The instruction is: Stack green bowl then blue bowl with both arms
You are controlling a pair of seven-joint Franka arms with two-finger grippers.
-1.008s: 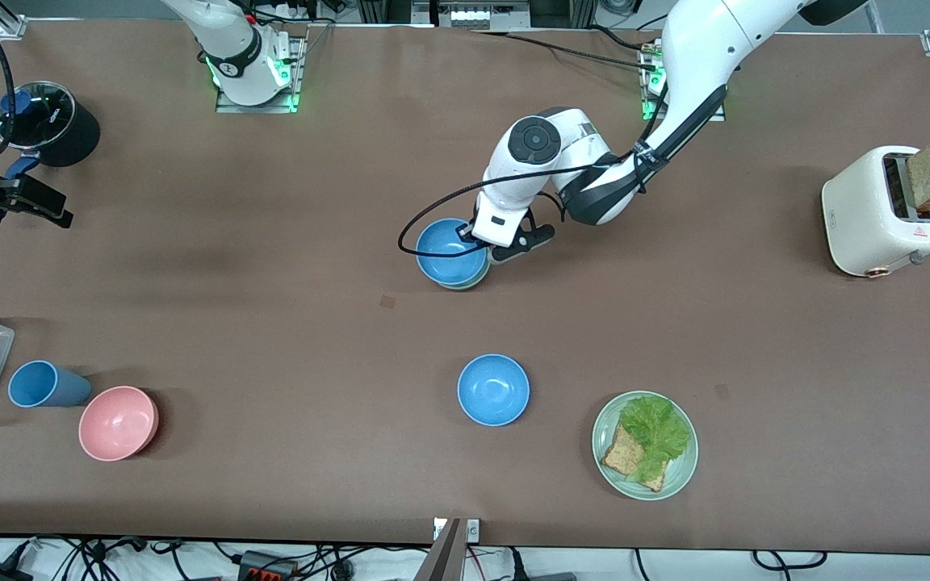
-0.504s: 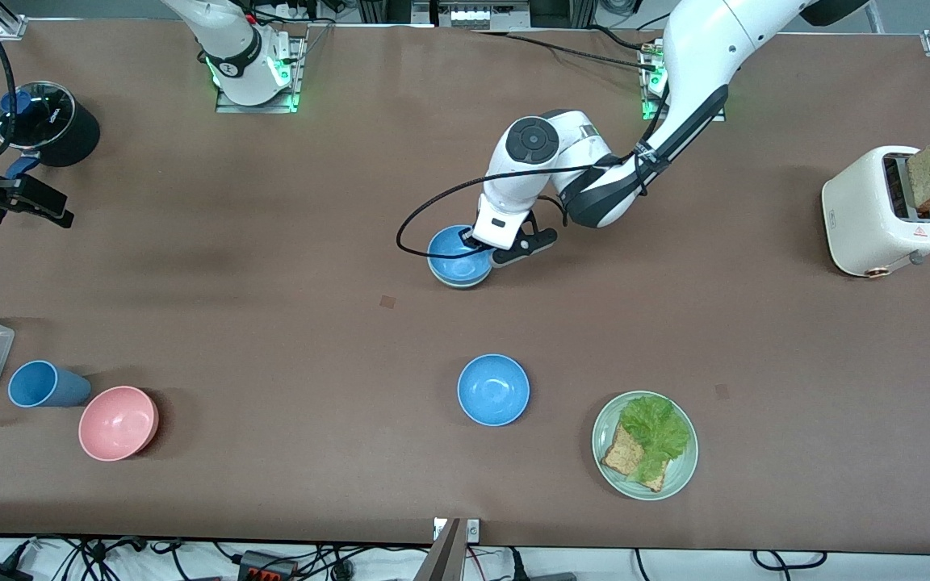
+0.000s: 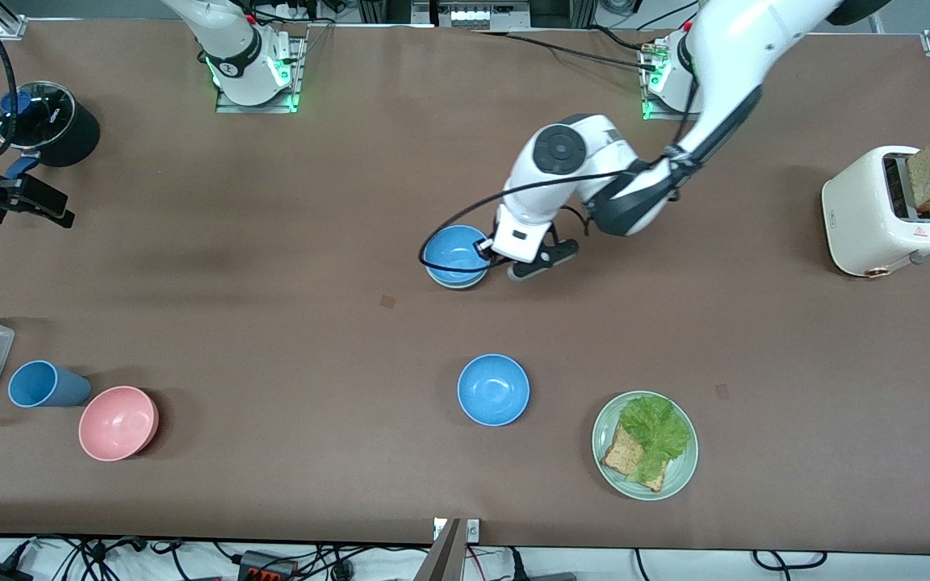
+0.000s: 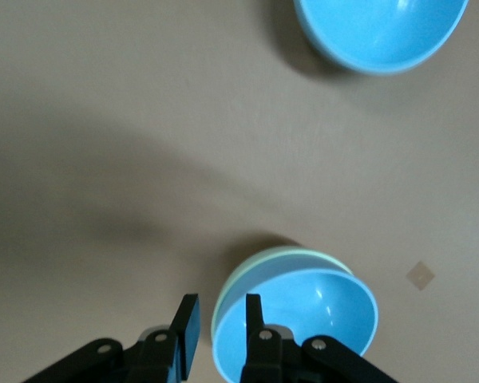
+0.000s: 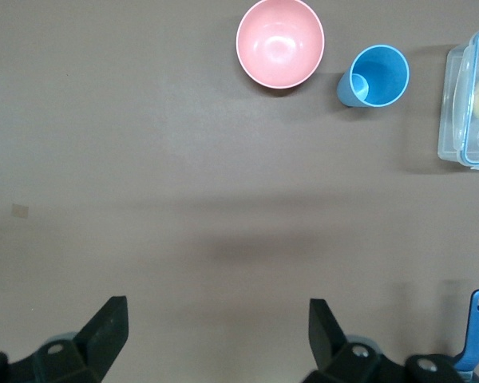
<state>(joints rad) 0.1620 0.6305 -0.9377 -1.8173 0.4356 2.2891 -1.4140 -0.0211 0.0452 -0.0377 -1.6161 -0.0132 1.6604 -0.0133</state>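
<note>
The blue bowl (image 3: pixel 455 252) sits nested in the green bowl (image 4: pixel 259 267) at mid-table, twelve o'clock of its twin (image 3: pixel 493 390). The left gripper (image 4: pixel 222 329), fingers parted, has let go and is moving away, clear above the bowls. The right gripper (image 5: pixel 215 333) waits, spread wide.

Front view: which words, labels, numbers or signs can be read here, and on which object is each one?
No text reads clearly.
Black pot's glass lid: white lettering, too small to read.
Toaster: red triangular warning sign, a small dark mark; both wordless or unreadable.
Bowls, cup, plate: no markings visible.
</note>
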